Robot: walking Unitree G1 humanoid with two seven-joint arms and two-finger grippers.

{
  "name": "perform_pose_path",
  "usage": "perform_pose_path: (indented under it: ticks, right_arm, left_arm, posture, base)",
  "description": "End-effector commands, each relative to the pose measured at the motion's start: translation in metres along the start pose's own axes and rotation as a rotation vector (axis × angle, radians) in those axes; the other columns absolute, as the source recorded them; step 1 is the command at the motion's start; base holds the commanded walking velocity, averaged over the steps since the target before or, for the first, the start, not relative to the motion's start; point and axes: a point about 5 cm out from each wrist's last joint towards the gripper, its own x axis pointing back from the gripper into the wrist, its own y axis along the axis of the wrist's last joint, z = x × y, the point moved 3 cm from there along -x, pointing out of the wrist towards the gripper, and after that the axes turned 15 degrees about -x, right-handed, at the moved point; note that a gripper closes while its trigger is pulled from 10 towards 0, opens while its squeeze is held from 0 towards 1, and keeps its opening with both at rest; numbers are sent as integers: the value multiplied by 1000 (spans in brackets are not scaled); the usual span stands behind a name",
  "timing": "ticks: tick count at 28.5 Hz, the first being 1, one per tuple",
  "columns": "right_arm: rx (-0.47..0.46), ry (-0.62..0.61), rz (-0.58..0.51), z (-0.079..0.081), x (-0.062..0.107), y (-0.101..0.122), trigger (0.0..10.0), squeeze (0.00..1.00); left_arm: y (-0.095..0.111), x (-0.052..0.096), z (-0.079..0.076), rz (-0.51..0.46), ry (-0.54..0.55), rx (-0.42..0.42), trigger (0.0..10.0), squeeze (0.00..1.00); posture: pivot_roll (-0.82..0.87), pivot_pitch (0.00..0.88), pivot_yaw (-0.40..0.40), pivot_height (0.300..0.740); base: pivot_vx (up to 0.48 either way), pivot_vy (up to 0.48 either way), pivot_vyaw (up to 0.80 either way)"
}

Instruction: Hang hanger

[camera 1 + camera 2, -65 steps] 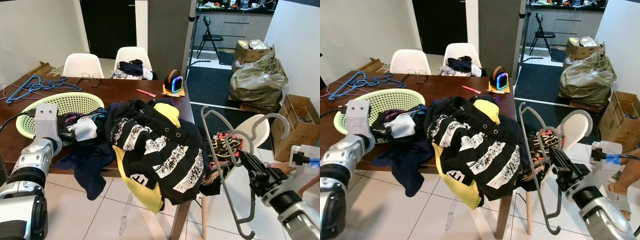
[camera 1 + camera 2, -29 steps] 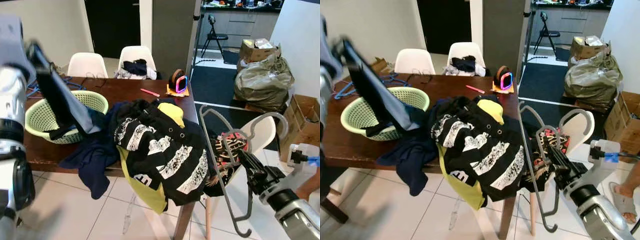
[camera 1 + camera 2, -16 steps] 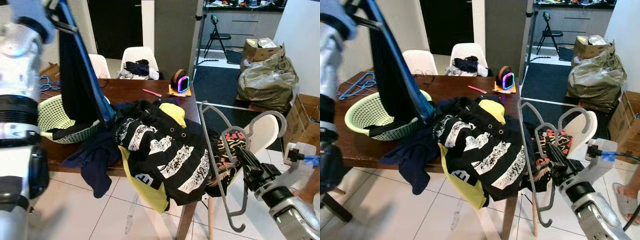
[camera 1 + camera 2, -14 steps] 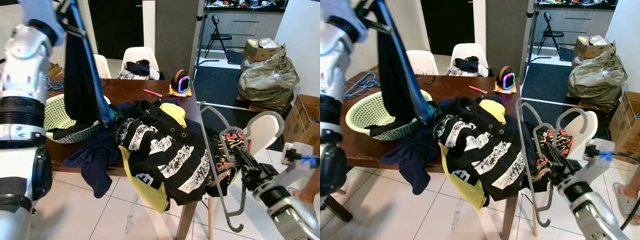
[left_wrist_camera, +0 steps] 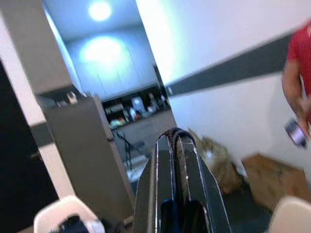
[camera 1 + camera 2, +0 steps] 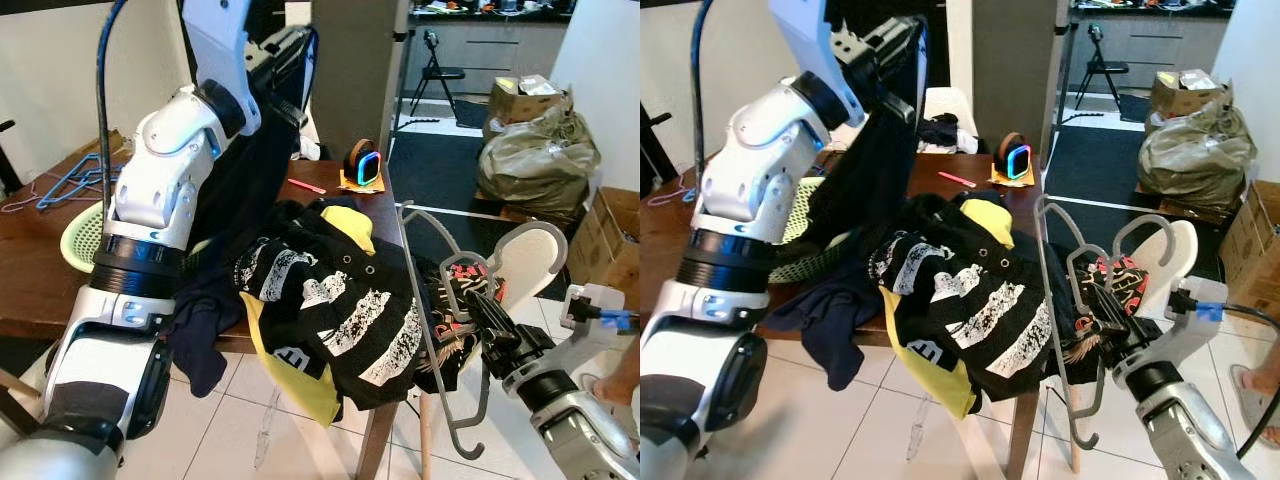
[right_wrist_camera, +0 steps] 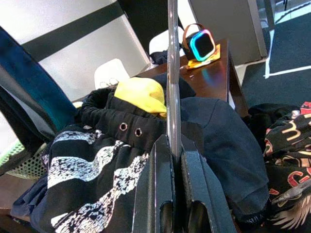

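The two head cameras look forward and down across the wooden surface, and both take in the glowing speaker at its far edge. The left wrist camera is raised high and faces along its closed jaws toward the grey pillar and a kitchen beyond. The right wrist camera sits low, close to the surface, and faces along its jaws toward the same speaker.
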Motion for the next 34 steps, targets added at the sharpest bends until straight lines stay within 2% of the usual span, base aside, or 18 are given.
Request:
perform_pose_path:
  ticks: [1,2,6,10,12,13,14,20,22,23,26,27,28,29,31,32,33,34]
  right_arm:
    - [-5,-7,-11,-2,0,-1,10000,0]
    - [-5,-7,-11,-2,0,-1,10000,0]
    - [-6,-7,-17,-1,0,0,10000,0]
    - [-6,-8,-17,-2,0,0,10000,0]
    - [-8,-8,-19,-2,0,1,10000,0]
    - [-8,-8,-19,-2,0,1,10000,0]
    - [-10,-8,-20,-2,0,1,10000,0]
    - [-11,-8,-22,-3,0,1,10000,0]
    - [-11,-9,-22,-3,0,1,10000,0]
    - [-10,-10,-21,-3,-1,1,10000,0]
    - [-10,-10,-21,-3,-1,1,10000,0]
    - [-9,-10,-21,-4,-1,1,10000,0]
    - [-9,-10,-21,-4,-1,1,10000,0]
    - [-7,-11,-20,-4,-1,2,10000,0]
    - [-7,-11,-20,-4,-1,2,10000,0]
    - [-6,-12,-20,-4,-2,2,10000,0]
    - [-6,-12,-20,-4,-2,2,10000,0]
    - [-5,-14,-19,-5,-2,2,10000,0]
  left_arm:
    - [16,-4,12,-59,45,55,0,0]
    - [16,-4,12,-59,45,55,0,0]
    - [2,2,-97,-27,-244,370,0,0]
    - [-4,8,-113,-3,-271,418,0,0]
    - [-21,22,-138,82,-293,506,0,0]
    - [-21,22,-138,82,-293,506,0,0]
    - [-40,39,-160,178,-313,551,0,0]
    - [-64,61,-183,291,-335,556,0,0]
    - [-72,73,-197,345,-365,560,0,0]
    - [-79,89,-221,413,-452,563,0,0]
    - [-79,89,-221,413,-452,563,0,0]
    - [-84,106,-244,472,-541,555,0,0]
    - [-84,106,-244,472,-541,555,0,0]
    - [-88,120,-261,520,-607,544,0,0]
    - [-88,120,-261,520,-607,544,0,0]
    - [-93,130,-270,561,-637,520,10000,322]
    - [-93,130,-270,561,-637,520,10000,322]
    - [-102,136,-263,603,-601,507,10000,1000]
  posture:
    - [-115,0,46,740]
    - [-115,0,46,740]
    - [-115,0,45,740]
    - [-115,0,45,740]
    - [-110,0,44,740]
    - [-110,0,44,740]
    - [-110,0,45,740]
    - [-108,0,43,740]
    - [-106,0,42,740]
    - [-106,0,40,740]
    - [-106,0,40,740]
    - [-106,0,40,740]
    - [-106,0,40,740]
    - [-108,0,41,740]
    - [-108,0,41,740]
    - [-111,0,40,740]
    - [-111,0,40,740]
    - [-108,0,38,740]
  base:
    - [0,0,0]
    - [0,0,0]
    - [0,0,0]
    - [0,0,0]
    - [0,0,0]
    - [0,0,0]
    - [0,0,0]
    - [0,0,0]
    - [0,0,0]
    - [0,0,0]
    - [0,0,0]
    - [0,0,0]
    - [0,0,0]
    - [0,0,0]
    - [0,0,0]
    - [0,0,0]
    - [0,0,0]
    - [0,0,0]
